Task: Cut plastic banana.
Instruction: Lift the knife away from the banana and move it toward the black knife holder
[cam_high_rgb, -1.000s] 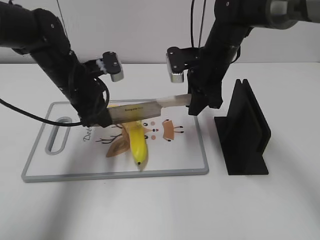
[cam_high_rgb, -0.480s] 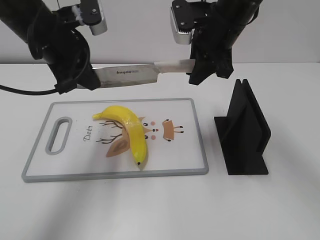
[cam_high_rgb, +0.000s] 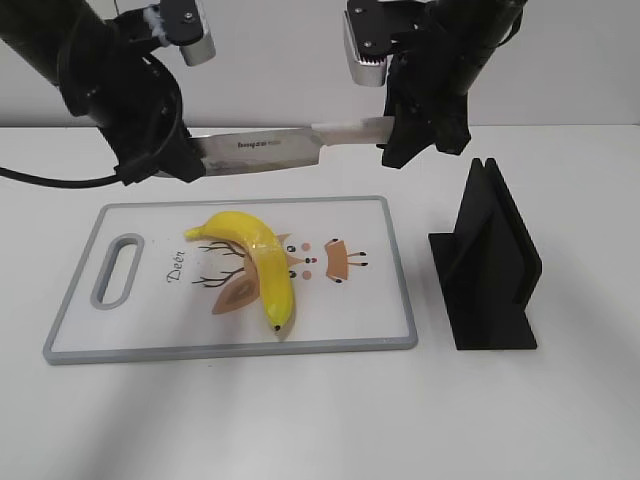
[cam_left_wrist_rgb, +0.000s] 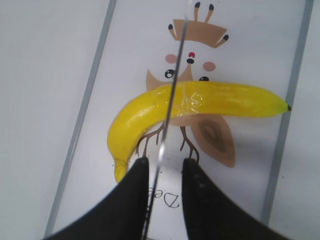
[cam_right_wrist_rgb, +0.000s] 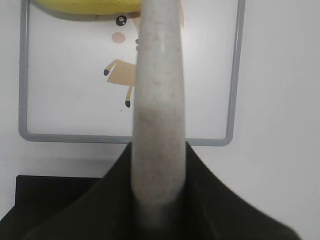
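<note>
The plastic banana (cam_high_rgb: 262, 265) lies in one piece on the cutting board (cam_high_rgb: 230, 350), stem at the far left and dark tip near the front. A knife (cam_high_rgb: 255, 148) hangs level above the board's far edge, clear of the banana. My right gripper (cam_high_rgb: 390, 150) is shut on its pale handle (cam_right_wrist_rgb: 159, 100). My left gripper (cam_high_rgb: 190, 165) is at the blade's tip end. In the left wrist view its fingers (cam_left_wrist_rgb: 163, 162) straddle the thin blade with a gap on one side. The banana (cam_left_wrist_rgb: 200, 102) lies below them, crossed by the blade's line.
A black slotted knife stand (cam_high_rgb: 490, 265) sits on the white table just right of the board, and shows in the right wrist view (cam_right_wrist_rgb: 50, 195). The board has a handle slot (cam_high_rgb: 117, 270) at its left end and a deer drawing (cam_high_rgb: 335, 260).
Both grippers and the knife have risen from the banana to well above the board's far edge. In the last half second they have barely moved. The banana has stayed in place.
</note>
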